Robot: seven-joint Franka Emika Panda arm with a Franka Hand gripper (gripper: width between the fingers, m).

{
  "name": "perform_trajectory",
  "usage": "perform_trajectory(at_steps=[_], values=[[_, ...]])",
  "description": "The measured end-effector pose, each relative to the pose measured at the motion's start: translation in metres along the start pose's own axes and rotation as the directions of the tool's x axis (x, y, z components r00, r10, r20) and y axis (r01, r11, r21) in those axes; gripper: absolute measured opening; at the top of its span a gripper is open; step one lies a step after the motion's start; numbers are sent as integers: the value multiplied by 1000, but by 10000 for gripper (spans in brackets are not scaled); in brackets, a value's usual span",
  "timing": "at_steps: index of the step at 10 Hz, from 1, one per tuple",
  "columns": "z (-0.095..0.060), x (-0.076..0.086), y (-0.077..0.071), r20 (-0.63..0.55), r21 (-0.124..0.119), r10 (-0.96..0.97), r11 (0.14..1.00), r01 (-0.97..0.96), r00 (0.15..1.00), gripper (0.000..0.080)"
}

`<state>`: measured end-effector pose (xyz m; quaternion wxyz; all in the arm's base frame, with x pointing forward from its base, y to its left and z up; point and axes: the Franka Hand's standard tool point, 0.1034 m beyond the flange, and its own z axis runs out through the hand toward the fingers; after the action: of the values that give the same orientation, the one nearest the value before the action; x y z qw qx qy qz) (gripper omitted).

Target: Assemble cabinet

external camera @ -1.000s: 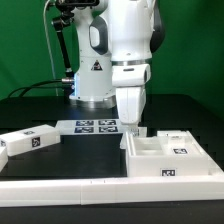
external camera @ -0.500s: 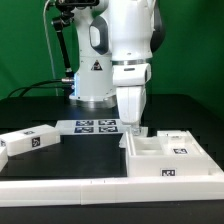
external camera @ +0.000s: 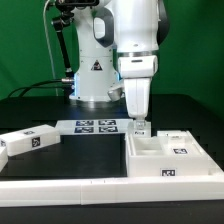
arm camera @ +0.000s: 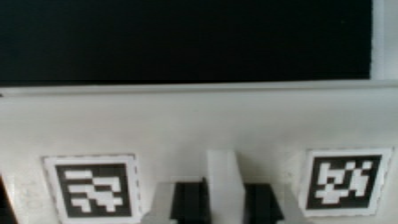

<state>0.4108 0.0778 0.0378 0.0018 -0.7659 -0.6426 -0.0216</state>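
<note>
Wrist view: blurred, cut-off gripper (arm camera: 224,205) straddles a cabinet (arm camera: 196,125) rib (arm camera: 224,168); whether clamped, unclear

A plain green wall (external camera: 25,40) is seen behind the scene, evenly coloured from edge to edge. In front of it a black stand (external camera: 62,50) is set upright toward the exterior view's left, and a dark cable (external camera: 40,85) is trailed low across the wall near its foot. The bench (external camera: 40,108) is covered in matt black; in the wrist view it is shown as a broad black band. The marker board (external camera: 95,126) is laid flat on the bench near the middle. A white ledge (external camera: 60,188) is run along the near edge. The scene is lit brightly and evenly, and only soft shadows are cast. The floor is hidden.
</note>
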Motion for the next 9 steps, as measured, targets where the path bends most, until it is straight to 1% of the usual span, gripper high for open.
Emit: perform_trajectory(at_steps=[2,3,4,5,6,9], values=[[-18,5,12,34,12,-35,999,34,999,69],[-24,4,17,51,27,-52,998,51,997,69],[-31,3,25,67,35,-63,998,61,996,69],[-33,4,30,65,28,-61,998,59,996,69],[-33,3,31,65,28,-56,998,54,996,69],[-25,0,29,64,43,-50,998,47,997,70]])
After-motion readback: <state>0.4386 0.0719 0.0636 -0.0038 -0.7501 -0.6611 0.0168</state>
